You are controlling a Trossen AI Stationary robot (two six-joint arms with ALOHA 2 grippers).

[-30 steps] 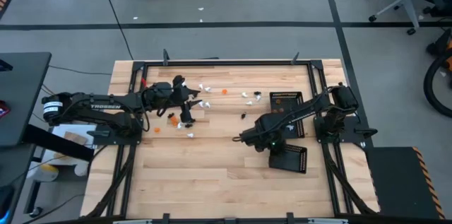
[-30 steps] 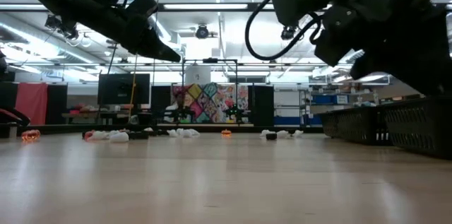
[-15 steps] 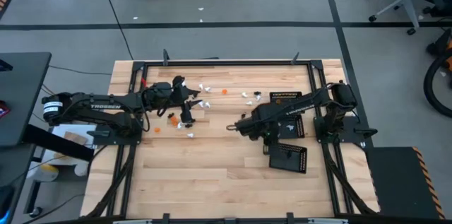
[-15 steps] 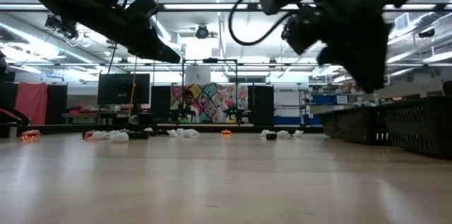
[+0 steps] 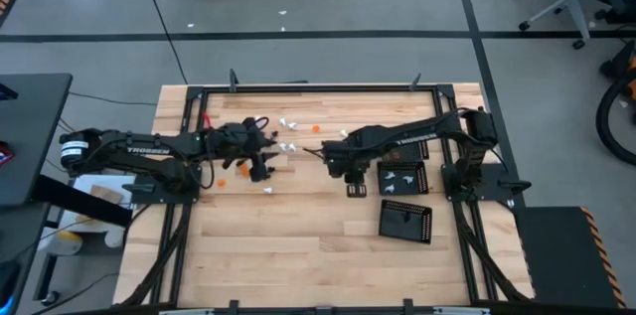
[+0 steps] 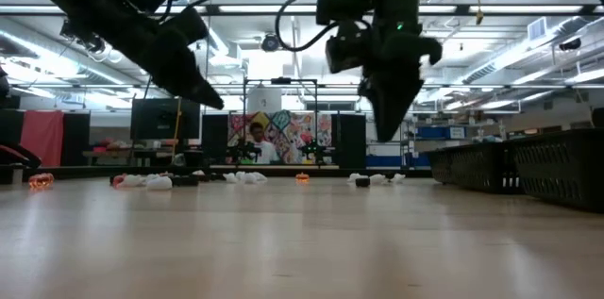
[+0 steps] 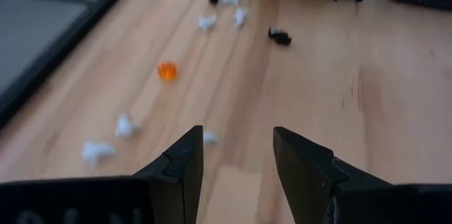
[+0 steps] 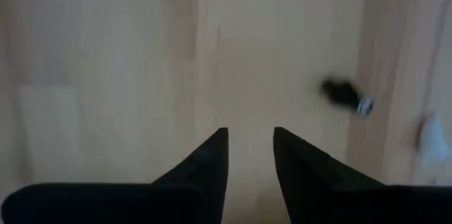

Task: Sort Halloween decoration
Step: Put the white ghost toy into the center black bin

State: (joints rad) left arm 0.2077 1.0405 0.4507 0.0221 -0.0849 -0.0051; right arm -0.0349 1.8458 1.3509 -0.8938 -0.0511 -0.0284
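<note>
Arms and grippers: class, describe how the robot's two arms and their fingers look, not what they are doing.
Both arms are dark, slim and jointed. The left arm carries white lettering along its side and a white band near its base. Each gripper, left gripper and right gripper, has two dark, wedge-shaped fingers tapering to points.

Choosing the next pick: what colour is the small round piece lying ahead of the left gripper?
Orange, clearest in the left wrist view.

Two dark arms, white lettering along the left arm (image 5: pixel 129 143), wedge-shaped black fingers (image 7: pixel 180 171).
</note>
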